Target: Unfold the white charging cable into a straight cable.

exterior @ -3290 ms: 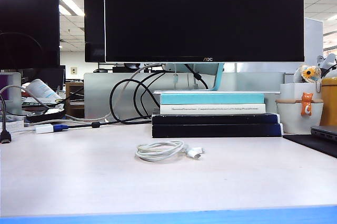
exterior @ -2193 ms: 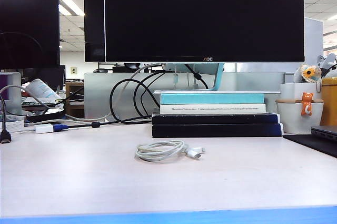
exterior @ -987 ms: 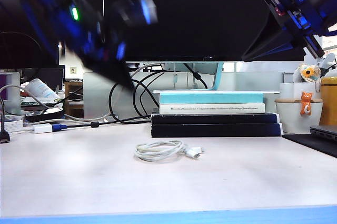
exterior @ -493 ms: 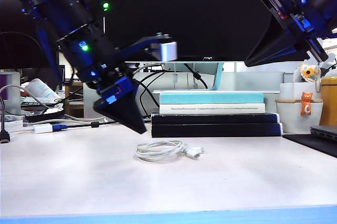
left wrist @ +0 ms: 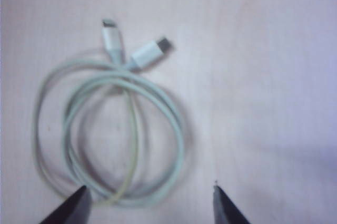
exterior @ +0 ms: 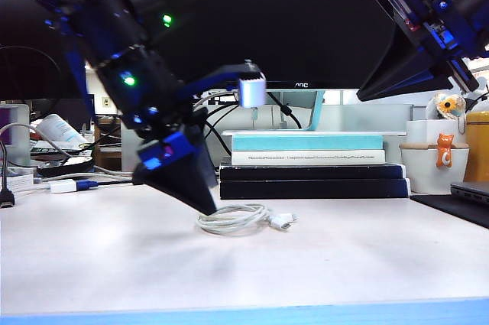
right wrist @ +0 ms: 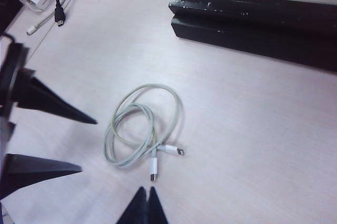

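The white charging cable (exterior: 233, 219) lies coiled in loose loops on the pale desk, its two plugs (exterior: 282, 222) side by side on the right. My left gripper (exterior: 205, 204) hangs low over the left edge of the coil, not touching it. In the left wrist view that gripper (left wrist: 150, 188) is open; its fingertips (left wrist: 83, 192) straddle the near edge of the coil (left wrist: 180, 134), and nothing sits between them. The right wrist view shows the coil's plug (right wrist: 154, 167) and the open left gripper (right wrist: 87, 146) beside it. My right gripper (right wrist: 147, 190) is shut and empty, high at the upper right (exterior: 363, 94).
A stack of books (exterior: 313, 168) stands right behind the coil, under a large monitor (exterior: 298, 19). Black cables (exterior: 210, 130) hang behind the left arm. A white adapter with a blue plug (exterior: 72, 185) lies at far left. A white cup (exterior: 432, 164) and a dark pad (exterior: 458, 206) sit on the right.
My left arm has dropped toward the desk and rolled, ending over the left edge of the coil, and its jaws have opened. The right arm has moved sideways and the cable has stayed put.
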Robot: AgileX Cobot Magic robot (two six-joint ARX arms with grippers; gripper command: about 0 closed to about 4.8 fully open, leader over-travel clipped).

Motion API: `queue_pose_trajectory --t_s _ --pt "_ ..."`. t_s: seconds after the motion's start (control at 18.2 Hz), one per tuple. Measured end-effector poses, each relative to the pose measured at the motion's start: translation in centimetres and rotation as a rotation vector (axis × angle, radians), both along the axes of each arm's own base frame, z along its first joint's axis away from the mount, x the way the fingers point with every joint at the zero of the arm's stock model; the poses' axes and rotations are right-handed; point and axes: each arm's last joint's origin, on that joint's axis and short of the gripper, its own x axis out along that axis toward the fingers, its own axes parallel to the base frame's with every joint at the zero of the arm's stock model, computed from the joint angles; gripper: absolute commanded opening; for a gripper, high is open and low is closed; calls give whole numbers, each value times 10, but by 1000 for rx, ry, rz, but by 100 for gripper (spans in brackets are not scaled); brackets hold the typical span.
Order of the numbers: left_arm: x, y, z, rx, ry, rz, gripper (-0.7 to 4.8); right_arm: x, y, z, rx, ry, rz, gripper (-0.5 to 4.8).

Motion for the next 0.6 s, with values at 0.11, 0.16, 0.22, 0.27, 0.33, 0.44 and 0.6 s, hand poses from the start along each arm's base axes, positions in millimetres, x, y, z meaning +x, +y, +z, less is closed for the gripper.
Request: queue_pose_trajectory --t_s 0.11,0.16,0.22,0.27,0.33,0.44,0.6 --pt "6 -5 -3 17 19 -2 309 0 0 0 1 0 1 -6" --pt "9 -7 -6 31 33 -4 309 0 0 0 1 -1 1 -6" --pt "13 -10 -8 47 46 -11 309 0 0 0 0 0 1 -6" --pt "15 -12 -12 61 57 -16 309 0 0 0 0 1 1 -6" --pt "16 -12 -16 79 66 -12 308 0 0 0 -1 6 1 -6" --pt "18 -12 -17 92 56 -16 264 -1 0 -1 -3 14 1 -6" --pt "19 -14 -19 98 51 -18 126 -1 0 -1 -3 14 2 -6"
